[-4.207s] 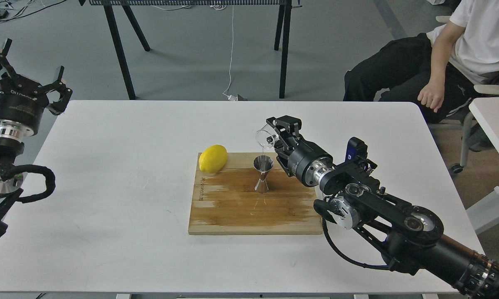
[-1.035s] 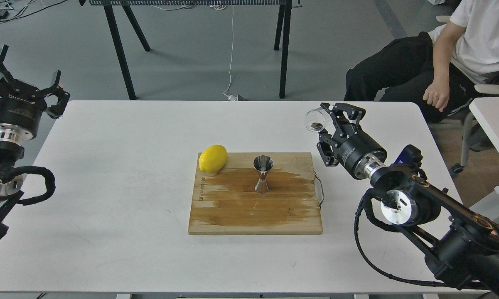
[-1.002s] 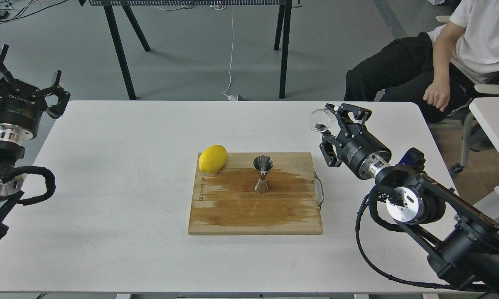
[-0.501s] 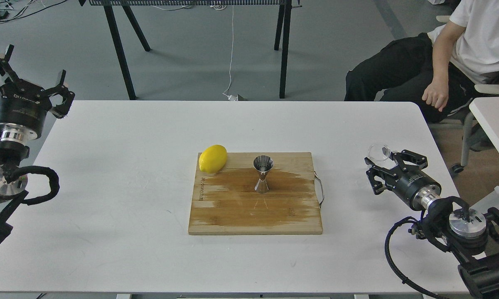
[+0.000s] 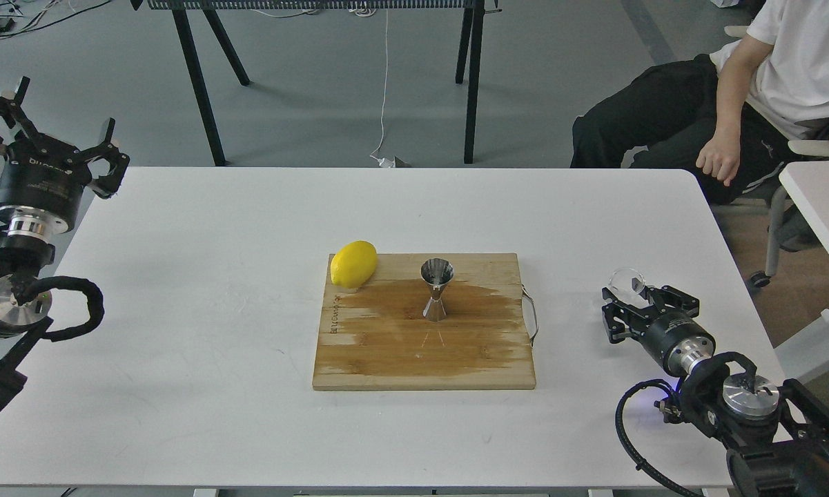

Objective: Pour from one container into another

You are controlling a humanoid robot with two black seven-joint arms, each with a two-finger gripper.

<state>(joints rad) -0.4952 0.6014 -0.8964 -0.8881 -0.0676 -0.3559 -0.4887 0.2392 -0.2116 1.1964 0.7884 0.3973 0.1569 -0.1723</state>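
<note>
Glass cup (image 5: 627, 281) between right gripper (image 5: 634, 308) fingers

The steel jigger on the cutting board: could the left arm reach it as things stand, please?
Probably yes: the left gripper is open and empty off the table's corner, and only the lemon lies beside the route to the jigger.

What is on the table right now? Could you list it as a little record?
board: wooden cutting board, mid-table, with a wet dark patch
lemon: lemon at the board's far left corner
measuring cup: steel measuring cup upright on the board
glass: small clear glass right of the board, at the right end effector
left end effector: left end effector open, empty, beyond the table's left edge
</note>
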